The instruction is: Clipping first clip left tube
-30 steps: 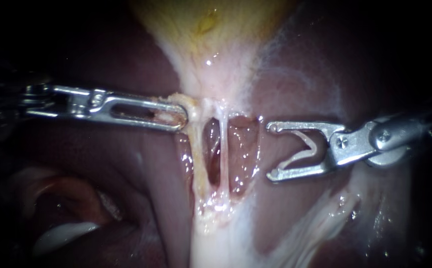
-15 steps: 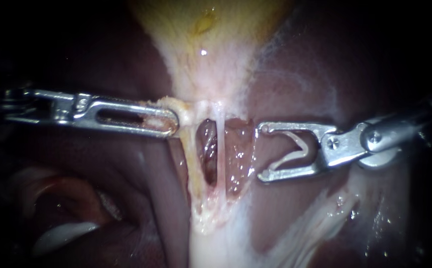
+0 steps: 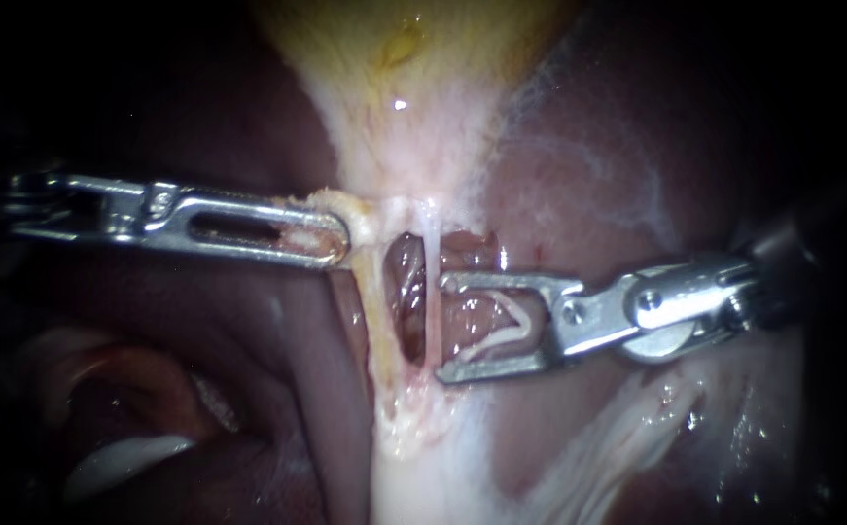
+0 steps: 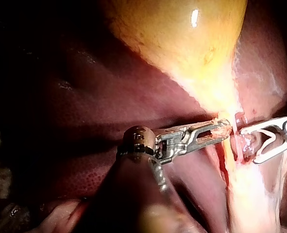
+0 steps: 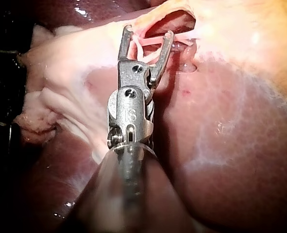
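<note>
Two pale tubes run down from the yellow gallbladder (image 3: 413,58): a thicker left tube (image 3: 380,321) and a thin white strand (image 3: 432,316) to its right. My left instrument (image 3: 340,238) comes in from the left, its jaws shut on a flap of tissue at the gallbladder's neck, also seen in the left wrist view (image 4: 222,130). My right instrument (image 3: 442,328) has its jaws open with a white clip (image 3: 501,331) inside them. Their tips reach the thin strand, one partway down the window and one at its bottom edge. The right wrist view shows the same jaws (image 5: 149,33) at the tubes.
Dark red liver (image 3: 588,175) lies on both sides of the tubes and under my right instrument (image 5: 230,145). Whitish fatty tissue (image 3: 627,428) spreads below the right shaft. Pale folds (image 3: 131,457) lie at the lower left.
My right instrument has moved left and slightly down, from well clear of the tubes until its open jaws reach the thin strand. My left instrument pulled the tissue slightly left, then held still.
</note>
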You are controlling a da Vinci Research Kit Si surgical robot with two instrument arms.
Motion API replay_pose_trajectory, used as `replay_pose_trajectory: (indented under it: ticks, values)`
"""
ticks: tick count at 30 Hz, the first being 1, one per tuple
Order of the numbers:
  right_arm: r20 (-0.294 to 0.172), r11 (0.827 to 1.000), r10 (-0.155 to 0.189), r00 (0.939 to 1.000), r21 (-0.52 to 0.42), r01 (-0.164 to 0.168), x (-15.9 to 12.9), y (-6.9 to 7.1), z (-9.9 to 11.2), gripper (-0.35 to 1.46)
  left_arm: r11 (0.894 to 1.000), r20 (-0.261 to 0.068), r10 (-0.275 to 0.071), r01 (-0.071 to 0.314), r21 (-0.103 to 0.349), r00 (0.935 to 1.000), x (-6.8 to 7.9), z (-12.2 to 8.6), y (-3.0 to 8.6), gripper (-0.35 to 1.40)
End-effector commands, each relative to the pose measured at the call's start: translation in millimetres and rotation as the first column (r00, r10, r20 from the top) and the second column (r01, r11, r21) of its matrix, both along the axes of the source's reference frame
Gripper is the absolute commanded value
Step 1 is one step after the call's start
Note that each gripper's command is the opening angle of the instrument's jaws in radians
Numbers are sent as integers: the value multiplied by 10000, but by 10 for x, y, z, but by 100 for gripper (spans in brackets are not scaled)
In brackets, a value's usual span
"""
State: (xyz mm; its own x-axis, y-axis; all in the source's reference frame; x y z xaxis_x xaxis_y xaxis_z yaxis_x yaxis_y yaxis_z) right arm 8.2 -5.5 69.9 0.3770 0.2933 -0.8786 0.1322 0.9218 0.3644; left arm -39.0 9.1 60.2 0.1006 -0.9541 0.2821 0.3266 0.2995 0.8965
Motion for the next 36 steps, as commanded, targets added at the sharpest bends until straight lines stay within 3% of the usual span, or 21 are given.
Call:
replay_pose_trajectory:
  ticks: [1, 10, 19, 26, 36]
  values:
    - [6, 10000, -11, 10000, 45, 11, 3, -1, 4, 50, 10000, -4, -4, 4, -1, 10000, 0, -1, 0, -35]
    - [40, 9988, -56, 10000, 490, 54, 38, -8, 27, 50, 10000, -11, -13, 13, -1, 10000, -1, -3, -2, -35]
    - [-13, 9945, -205, 9998, 1023, 206, 61, -19, 36, 50, 10000, -16, -20, 20, -1, 10000, -2, -4, -2, -35]
    - [-183, 9874, -550, 9983, 1479, 571, 72, -32, 37, 49, 10000, -18, -24, 24, 0, 10000, -2, -5, -2, -35]
    - [-395, 9787, -937, 9948, 1798, 993, 80, -36, 39, 48, 10000, -19, -28, 28, 2, 10000, -4, -4, -1, -35]
